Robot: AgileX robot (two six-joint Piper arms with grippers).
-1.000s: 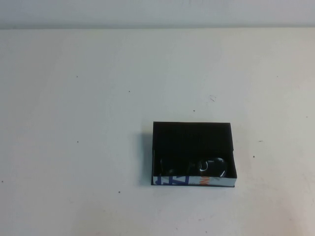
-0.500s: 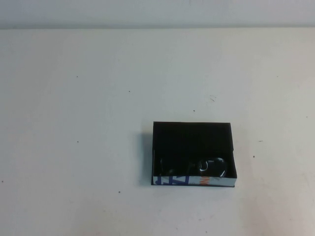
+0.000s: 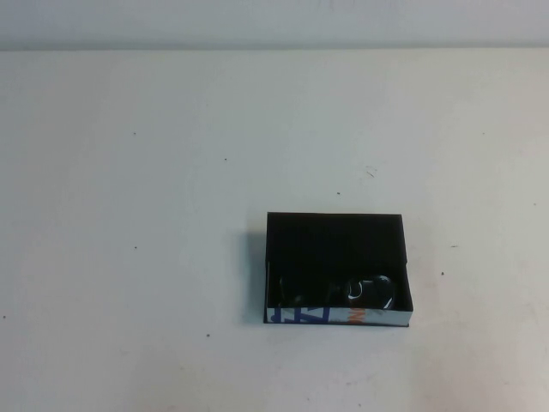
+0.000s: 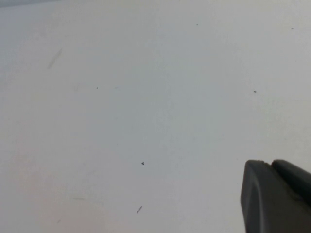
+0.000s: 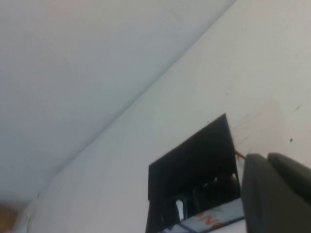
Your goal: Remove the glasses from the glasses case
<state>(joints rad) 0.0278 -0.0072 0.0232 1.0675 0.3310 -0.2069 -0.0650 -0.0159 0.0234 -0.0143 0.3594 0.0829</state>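
Note:
The glasses case (image 3: 341, 316), a shallow open black box with a white front edge printed in blue and orange, lies on the white table right of centre. The black glasses (image 3: 371, 290) lie inside it against the front wall, one lens catching light. Neither gripper shows in the high view. In the right wrist view my right gripper (image 5: 267, 158) is shut and empty, held above the table off to the side, away from the case (image 5: 194, 155), where the glasses (image 5: 210, 187) show dimly. In the left wrist view my left gripper (image 4: 269, 164) is shut and empty over bare table.
The white table (image 3: 171, 215) carries only small dark specks. Its far edge meets a pale wall (image 3: 274, 21) at the back. The case stands alone, with open table on all sides.

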